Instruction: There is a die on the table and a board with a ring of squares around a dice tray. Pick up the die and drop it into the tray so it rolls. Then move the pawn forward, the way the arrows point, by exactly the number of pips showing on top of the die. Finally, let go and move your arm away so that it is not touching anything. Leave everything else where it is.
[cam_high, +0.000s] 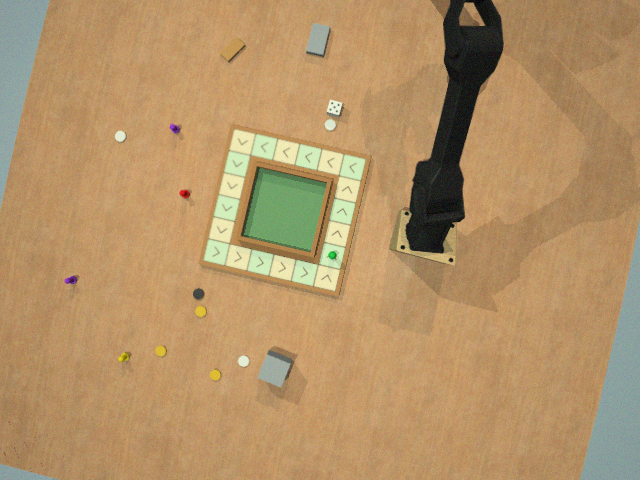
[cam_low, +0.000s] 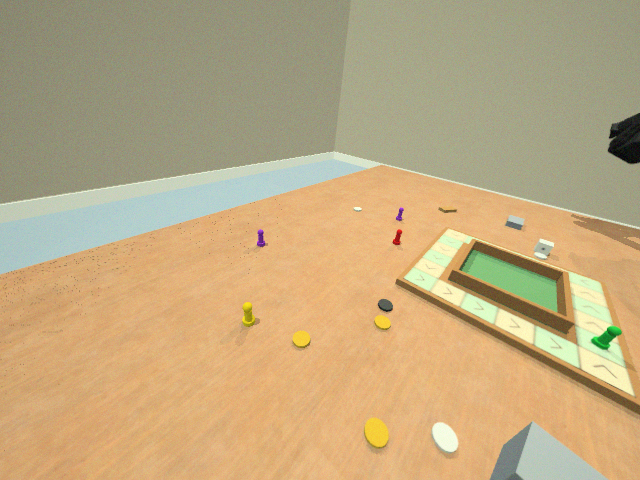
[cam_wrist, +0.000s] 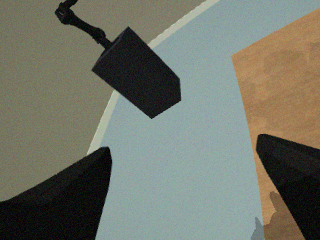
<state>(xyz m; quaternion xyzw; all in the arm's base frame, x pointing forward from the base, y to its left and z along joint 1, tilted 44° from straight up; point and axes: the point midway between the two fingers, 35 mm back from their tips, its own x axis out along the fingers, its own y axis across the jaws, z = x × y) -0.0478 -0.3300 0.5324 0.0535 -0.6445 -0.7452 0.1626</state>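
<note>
Right now the gripper (cam_wrist: 183, 210) is spread wide with nothing between its dark fingers; the wrist view looks out past the table's edge (cam_wrist: 248, 120) at blue floor and a mounted camera box (cam_wrist: 136, 72), so the arm (cam_high: 454, 134) is parked high and pointed away, nothing engaged yet. Nearest in the exterior view, a grey block (cam_low: 537, 457) and some yellow and white discs lie as bystanders, to be left alone. Further in, the green pawn (cam_high: 332, 254) stands on a pale green square on the board (cam_high: 206, 263), one up from the corner, with arrows leading it up that side. Behind it the green dice tray (cam_high: 284, 209) sits walled to catch a roll. Beyond the board's far edge, the white die (cam_high: 334, 107) rests on the table just beside a white disc (cam_high: 330, 124). My judgement: the die pickup comes first, and that close disc calls for a careful approach.
</note>
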